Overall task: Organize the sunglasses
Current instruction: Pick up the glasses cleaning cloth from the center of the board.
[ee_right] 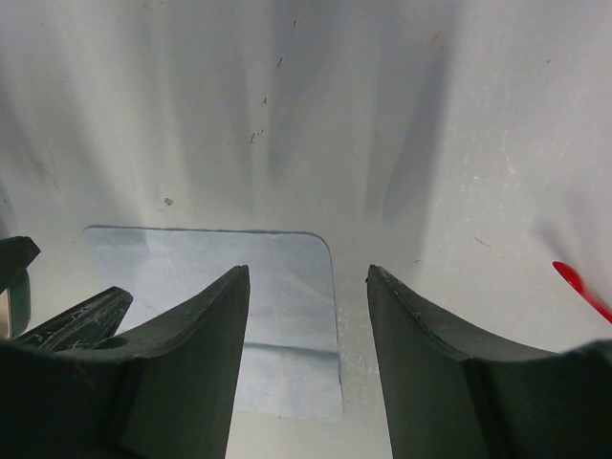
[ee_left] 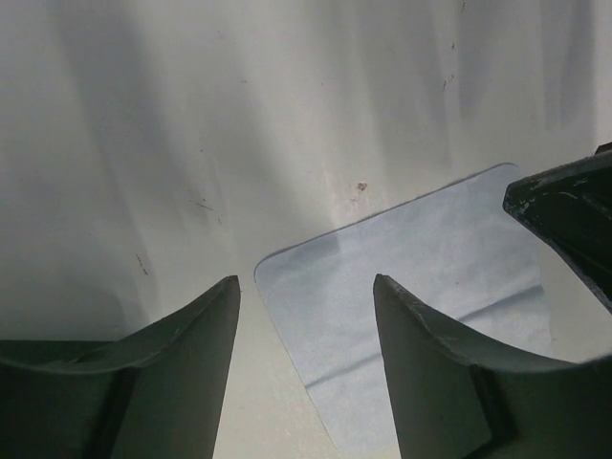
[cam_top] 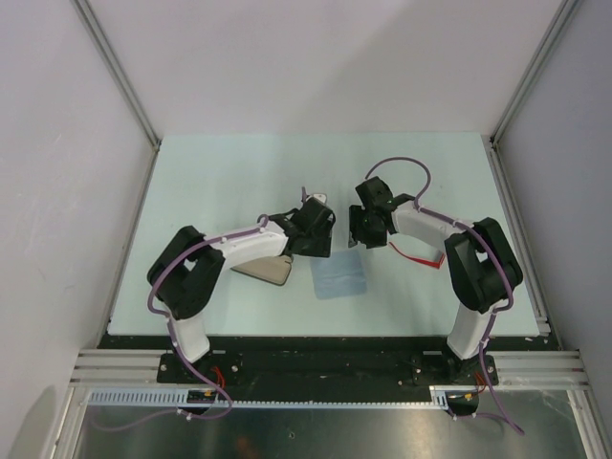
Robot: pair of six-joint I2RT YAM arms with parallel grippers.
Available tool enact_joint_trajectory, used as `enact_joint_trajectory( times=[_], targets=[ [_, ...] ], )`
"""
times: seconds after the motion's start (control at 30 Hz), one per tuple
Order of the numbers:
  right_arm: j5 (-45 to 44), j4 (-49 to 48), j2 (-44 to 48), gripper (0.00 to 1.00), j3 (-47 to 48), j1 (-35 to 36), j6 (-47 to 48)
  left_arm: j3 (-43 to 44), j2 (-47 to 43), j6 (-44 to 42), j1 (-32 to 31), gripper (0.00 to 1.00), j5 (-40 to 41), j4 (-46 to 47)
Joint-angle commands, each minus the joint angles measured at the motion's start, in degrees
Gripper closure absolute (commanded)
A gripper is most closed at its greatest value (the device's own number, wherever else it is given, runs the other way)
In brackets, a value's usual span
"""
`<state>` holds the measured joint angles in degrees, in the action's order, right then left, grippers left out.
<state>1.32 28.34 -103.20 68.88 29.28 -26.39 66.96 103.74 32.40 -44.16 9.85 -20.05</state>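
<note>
- Your left gripper (ee_left: 306, 287) hovers over one corner of the grey-blue square cloth (ee_left: 421, 306), jaws parted with nothing between them.
- Your right gripper (ee_right: 308, 273) hangs above the cloth's opposite side, also parted and empty.
- Thin red-framed sunglasses (cam_top: 418, 256) lie on the pale table (cam_top: 239, 172), partly hidden under your right arm, near the cloth's right side.

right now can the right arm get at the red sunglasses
Probably not directly. The sunglasses lie partly under the right arm, behind the right gripper, whose open, empty jaws face the cloth. It would likely need to pull back and turn first.
</note>
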Motion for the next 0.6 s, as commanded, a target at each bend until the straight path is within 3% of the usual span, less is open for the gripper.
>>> enact_joint_trajectory(
  times=[0.0, 0.13, 0.37, 0.57],
  targets=[
    [0.3, -1.4, -0.3, 0.43, 0.0, 0.3, -0.9, 1.2, 1.6, -1.6, 0.5, 0.34, 4.7, -2.0],
    [0.4, -1.8, -0.5, 0.43, 0.0, 0.3, -0.8, 1.5, 2.3, -1.7, 0.5, 0.34, 4.7, -2.5],
    [0.3, -2.2, -1.6, 0.45, 0.0, 0.7, -0.3, 2.0, 3.7, -1.8, 0.6, 0.44, 2.3, -2.9],
    [0.3, -2.2, -2.8, 0.46, 0.0, 1.2, -0.1, 0.8, 3.2, -0.1, 0.5, 0.44, 2.4, -4.6]
  ],
)
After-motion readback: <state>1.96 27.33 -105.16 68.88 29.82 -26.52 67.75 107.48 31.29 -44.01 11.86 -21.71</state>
